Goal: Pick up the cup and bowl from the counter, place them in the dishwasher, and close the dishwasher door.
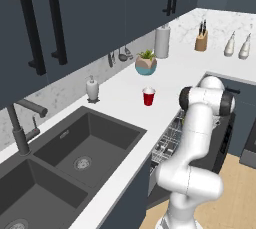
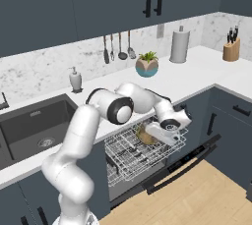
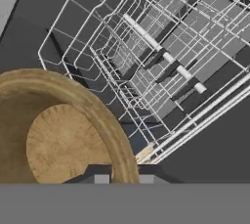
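Observation:
The small red cup (image 1: 148,96) stands upright on the white counter (image 1: 125,93), in front of the plant pot. The arm reaches down over the pulled-out wire rack (image 2: 130,153) of the open dishwasher. My gripper (image 2: 152,133) holds a wooden bowl (image 2: 144,134) just above the rack. In the hand view the bowl (image 3: 63,135) sits at the lower left, with its rim running between my two fingertips; the gripper (image 3: 124,179) is shut on that rim. The dishwasher door (image 2: 184,167) hangs open, low in front of the rack.
A teal-and-tan plant pot (image 1: 146,63), a paper towel roll (image 1: 162,42), a knife block (image 1: 201,39) and a soap dispenser (image 1: 92,89) stand along the back of the counter. The dark double sink (image 1: 75,148) with its faucet (image 1: 17,128) lies to the left.

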Controlling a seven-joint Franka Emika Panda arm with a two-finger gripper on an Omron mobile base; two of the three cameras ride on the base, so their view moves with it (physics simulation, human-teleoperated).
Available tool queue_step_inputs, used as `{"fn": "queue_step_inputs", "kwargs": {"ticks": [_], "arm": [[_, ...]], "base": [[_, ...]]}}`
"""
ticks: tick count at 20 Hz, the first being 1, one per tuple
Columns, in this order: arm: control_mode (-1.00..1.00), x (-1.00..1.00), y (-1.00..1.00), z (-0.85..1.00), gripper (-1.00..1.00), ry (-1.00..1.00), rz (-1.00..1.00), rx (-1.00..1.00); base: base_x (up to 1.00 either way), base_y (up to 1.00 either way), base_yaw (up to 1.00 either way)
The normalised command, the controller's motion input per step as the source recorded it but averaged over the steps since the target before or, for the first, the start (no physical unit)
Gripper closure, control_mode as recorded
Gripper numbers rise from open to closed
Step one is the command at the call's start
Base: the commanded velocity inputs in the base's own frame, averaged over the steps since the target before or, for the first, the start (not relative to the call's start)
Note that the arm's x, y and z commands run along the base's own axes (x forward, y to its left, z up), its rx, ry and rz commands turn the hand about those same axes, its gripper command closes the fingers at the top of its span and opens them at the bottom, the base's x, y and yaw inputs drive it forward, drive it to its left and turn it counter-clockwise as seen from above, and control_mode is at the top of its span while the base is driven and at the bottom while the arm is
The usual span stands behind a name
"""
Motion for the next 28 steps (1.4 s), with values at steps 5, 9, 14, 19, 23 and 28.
{"fn": "queue_step_inputs", "kwargs": {"ticks": [5, 9, 14, 19, 23, 28], "arm": [[-1.0, -0.91, 0.06, 0.0, 1.0, -0.14, 0.03, -0.07], [-1.0, -0.47, 0.26, -0.16, 1.0, -0.14, 0.05, -0.02], [-1.0, 0.02, 0.05, -0.02, 1.0, -0.11, 0.0, 0.08], [-1.0, 0.18, 0.0, 0.0, 1.0, 0.0, 0.0, 0.12], [-1.0, 0.32, 0.0, 0.04, 1.0, 0.0, 0.0, 0.1], [-1.0, 0.43, 0.02, 0.22, 1.0, 0.13, 0.0, 0.03]], "base": [[0.0, 0.0, 0.0], [0.0, 0.0, 0.0], [0.0, 0.0, 0.0], [0.0, 0.0, 0.0], [0.0, 0.0, 0.0], [0.0, 0.0, 0.0]]}}
